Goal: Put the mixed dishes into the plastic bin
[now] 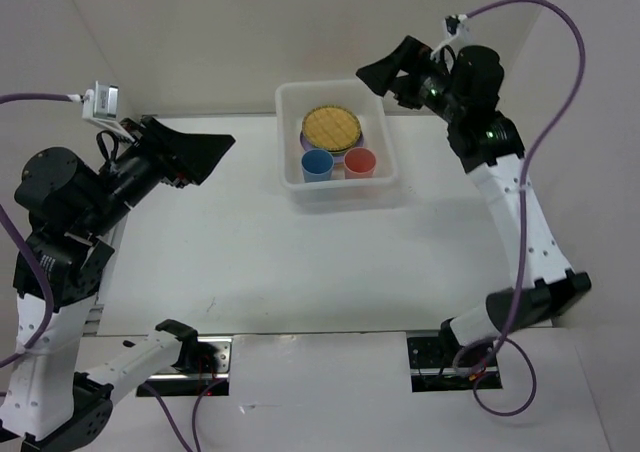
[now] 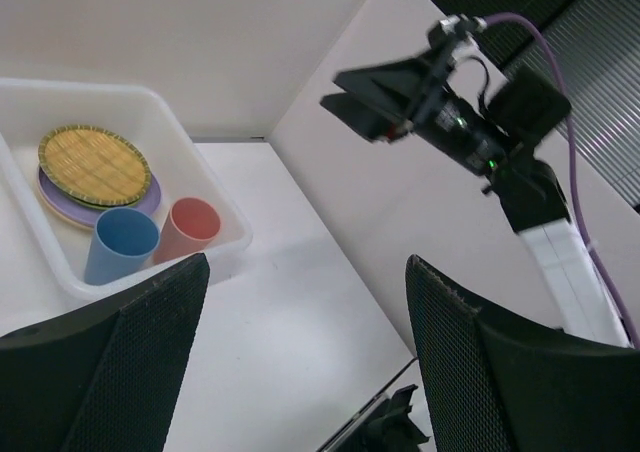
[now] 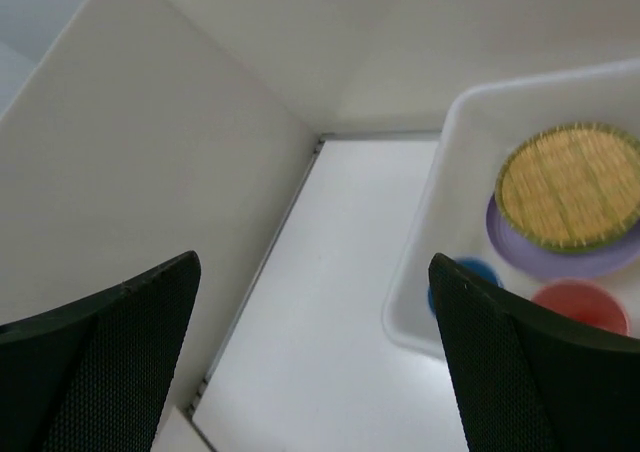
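Bin [image 1: 345,190] at far centre of surface. Inside: bamboo plate [image 1: 332,127] atop lavender plate [image 3: 540,257], blue cup [image 1: 317,164] and pink cup [image 1: 360,162] at near wall. No dishes visible outside. My left jaws and right jaws spread, empty, flanking bin. Judged: task done.

White table [image 1: 250,262] between plain white walls [image 1: 200,32]

Open table [image 1: 230,252] is left before the plastic bin [image 1: 340,192] — inside, room is taken by the plate stack [image 1: 332,127], blue cup [image 1: 317,164] and pink cup [image 1: 359,162].
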